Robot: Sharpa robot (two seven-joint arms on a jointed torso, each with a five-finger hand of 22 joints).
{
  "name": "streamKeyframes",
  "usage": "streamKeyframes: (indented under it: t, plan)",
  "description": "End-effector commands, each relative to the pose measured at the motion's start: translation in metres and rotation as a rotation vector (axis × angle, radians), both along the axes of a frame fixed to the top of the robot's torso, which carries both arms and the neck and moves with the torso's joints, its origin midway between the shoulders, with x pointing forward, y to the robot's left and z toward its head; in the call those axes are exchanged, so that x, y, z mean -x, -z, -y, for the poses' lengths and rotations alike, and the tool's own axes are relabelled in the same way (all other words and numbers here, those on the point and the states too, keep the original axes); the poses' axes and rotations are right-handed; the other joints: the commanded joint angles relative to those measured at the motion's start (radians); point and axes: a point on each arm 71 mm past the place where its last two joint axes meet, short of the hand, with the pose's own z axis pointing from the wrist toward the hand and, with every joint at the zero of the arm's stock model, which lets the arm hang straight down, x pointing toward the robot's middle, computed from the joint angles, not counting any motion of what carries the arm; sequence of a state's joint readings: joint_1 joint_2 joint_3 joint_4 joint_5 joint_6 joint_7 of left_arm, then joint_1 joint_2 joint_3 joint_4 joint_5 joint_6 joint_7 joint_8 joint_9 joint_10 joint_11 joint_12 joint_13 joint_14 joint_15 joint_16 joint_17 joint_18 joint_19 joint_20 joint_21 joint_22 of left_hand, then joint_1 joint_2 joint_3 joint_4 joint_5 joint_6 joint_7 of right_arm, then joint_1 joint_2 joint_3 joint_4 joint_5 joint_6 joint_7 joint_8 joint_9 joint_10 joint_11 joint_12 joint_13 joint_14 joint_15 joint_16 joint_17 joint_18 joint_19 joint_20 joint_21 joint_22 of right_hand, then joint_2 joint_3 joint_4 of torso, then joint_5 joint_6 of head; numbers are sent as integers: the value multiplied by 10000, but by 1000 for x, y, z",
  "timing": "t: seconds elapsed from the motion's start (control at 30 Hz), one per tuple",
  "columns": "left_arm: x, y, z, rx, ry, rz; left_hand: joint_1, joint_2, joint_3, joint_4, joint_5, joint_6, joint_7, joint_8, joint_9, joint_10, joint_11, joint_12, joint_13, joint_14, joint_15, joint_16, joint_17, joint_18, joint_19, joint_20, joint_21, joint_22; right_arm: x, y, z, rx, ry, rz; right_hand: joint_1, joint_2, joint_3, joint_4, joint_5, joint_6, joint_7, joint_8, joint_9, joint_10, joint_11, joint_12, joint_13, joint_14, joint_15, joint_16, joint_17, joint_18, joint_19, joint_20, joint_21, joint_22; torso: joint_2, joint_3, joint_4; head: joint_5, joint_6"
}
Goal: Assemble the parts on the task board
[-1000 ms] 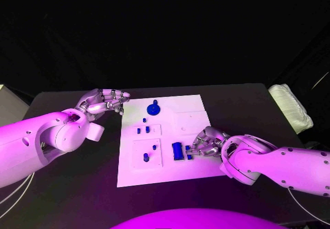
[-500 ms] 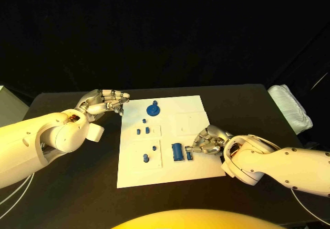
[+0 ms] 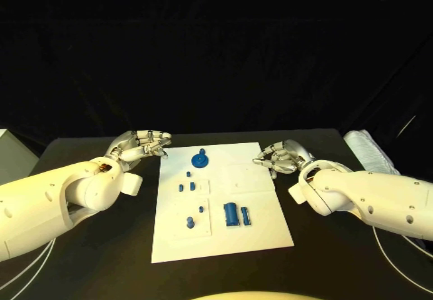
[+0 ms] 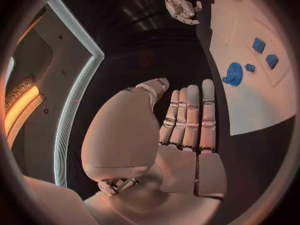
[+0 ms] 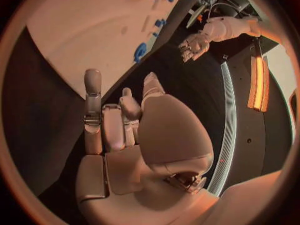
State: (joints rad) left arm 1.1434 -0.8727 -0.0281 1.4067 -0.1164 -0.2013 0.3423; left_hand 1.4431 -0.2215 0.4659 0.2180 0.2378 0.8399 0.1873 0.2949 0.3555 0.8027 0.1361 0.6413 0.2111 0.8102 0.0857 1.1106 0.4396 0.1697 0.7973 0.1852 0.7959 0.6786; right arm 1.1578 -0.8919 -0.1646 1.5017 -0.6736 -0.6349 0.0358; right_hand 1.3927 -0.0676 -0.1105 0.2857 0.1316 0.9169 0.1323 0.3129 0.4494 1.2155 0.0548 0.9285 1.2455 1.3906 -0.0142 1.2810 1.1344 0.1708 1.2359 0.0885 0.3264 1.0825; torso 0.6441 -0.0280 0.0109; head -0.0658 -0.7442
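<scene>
The white task board (image 3: 261, 231) lies in the middle of the black table. On it are a round blue part (image 3: 200, 160) at the far end, several small blue pieces (image 3: 187, 186) in the left recesses, and a larger blue block (image 3: 232, 214) with a thin blue piece (image 3: 245, 215) beside it. My left hand (image 3: 142, 144) hovers off the board's far left corner, its fingers straight and side by side (image 4: 187, 120), holding nothing. My right hand (image 3: 281, 156) hangs by the board's far right edge, loosely curled (image 5: 119, 130) and empty. The left wrist view shows the board (image 4: 250, 100) and the round part (image 4: 232, 74).
A white folded bundle (image 3: 375, 153) lies at the table's right edge. A white box (image 3: 9, 150) stands beyond the left edge. Thin cables (image 3: 397, 262) trail near the right arm.
My right hand has moved away from the blue block and thin piece and pulled back to the board's far right edge; both pieces stay on the board. The left hand has barely moved.
</scene>
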Motion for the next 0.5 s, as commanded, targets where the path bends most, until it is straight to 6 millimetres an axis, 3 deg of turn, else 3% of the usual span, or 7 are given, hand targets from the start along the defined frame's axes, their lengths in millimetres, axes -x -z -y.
streamKeyframes:
  t: [0.03, 0.13, 0.17, 0.27, 0.37, 0.47, 0.5]
  plan:
    - [-10, -1, -7, 677, -1367, 570, 96, -133, 29, 219, -42, 111, -135, 78, -3, 588, 11, -601, -490, -19, 23, -1603, -760, 123, -165, 77, -851, -536, -17, -3, 3, -2039, 18, 478, 528, 188, -343, 21, -19, -408, 232, 74, -105, -1650, 210, -3331, -2630, -2146, 291, -3738, -3802, 130, -789, 339, -1605, -1369, -192, -44, -52, 85, 313]
    - [-21, 3, -6, 800, -1865, 701, 214, -170, 83, 524, -51, 29, -186, -232, -165, 1340, 202, -2375, -1449, 330, 309, -4462, -1696, 85, -375, 406, -2650, -1736, -35, -1, 6, -2714, 171, 509, 1059, 477, -502, 23, -218, -717, 403, 89, -311, -2263, 470, -4646, -4455, -3019, 553, -5112, -4418, 89, -1424, 643, -2604, -2486, -297, -34, -52, 149, 559]
    - [-25, 5, -5, 814, -1986, 738, 280, -178, 19, 525, -42, -7, -257, -327, -238, 1415, 318, -2926, -1487, 244, 407, -5226, -1842, 97, -427, 563, -3287, -2186, -40, 0, 5, -2920, 190, 512, 1224, 568, -453, 21, -321, -774, 470, 37, -370, -2601, 698, -5155, -4945, -3742, 722, -5784, -4729, -1, -2013, 781, -2613, -2792, -330, -28, -62, 163, 610]
    - [-33, 8, -1, 816, -2186, 815, 376, -135, -377, 529, -38, -186, -303, -671, -530, 1310, 336, -4269, -1473, -286, 653, -7151, -2153, 92, -611, 908, -5019, -3448, -51, 1, 3, -3324, 157, 541, 1514, 631, -556, 13, -375, -746, 609, -125, -659, -2211, 762, -6188, -6831, -4032, 984, -7251, -5684, 99, -2791, 1164, -2662, -3982, -386, -18, -68, 213, 751]
    - [-40, 11, 5, 787, -2284, 859, 482, -26, -665, 518, -20, -232, -272, -848, -743, 1185, 281, -4863, -1480, -808, 674, -8117, -2437, -34, -955, 1044, -6021, -4184, -59, 2, 0, -3598, 93, 573, 1760, 717, -583, -25, -380, -771, 682, -580, -1051, -2341, 1000, -7259, -8824, -4356, 1341, -9167, -6775, 119, -3524, 1518, -2633, -5568, -446, 14, -52, 275, 835]
    - [-43, 14, 11, 717, -2280, 901, 579, 74, -902, 519, -12, -230, -282, -979, -894, 1124, 226, -5249, -1482, -914, 631, -8618, -2631, -163, -997, 1057, -6577, -4647, -63, 2, -4, -3760, 16, 593, 1833, 744, -556, -41, -378, -666, 700, -855, -1273, -2247, 1054, -7681, -9897, -4237, 1412, -9996, -7339, 141, -3400, 1583, -2634, -6503, -448, 55, -35, 314, 921]
    - [-42, 15, 13, 558, -1909, 578, -3982, 2215, -4659, -2180, -2378, -8399, -1873, -2949, -3555, -8027, -1361, -6413, -2111, -8102, -857, -11106, -4396, -1697, -7973, -1852, -7959, -6786, -62, 3, 1, -2771, 546, 552, -2943, 676, 1105, -2857, -1316, -9169, -1323, -3129, -4494, -12155, -548, -9285, -12455, -13906, 142, -12810, -11344, -1708, -12359, -885, -3264, -10825, -397, 8, -56, 270, 829]
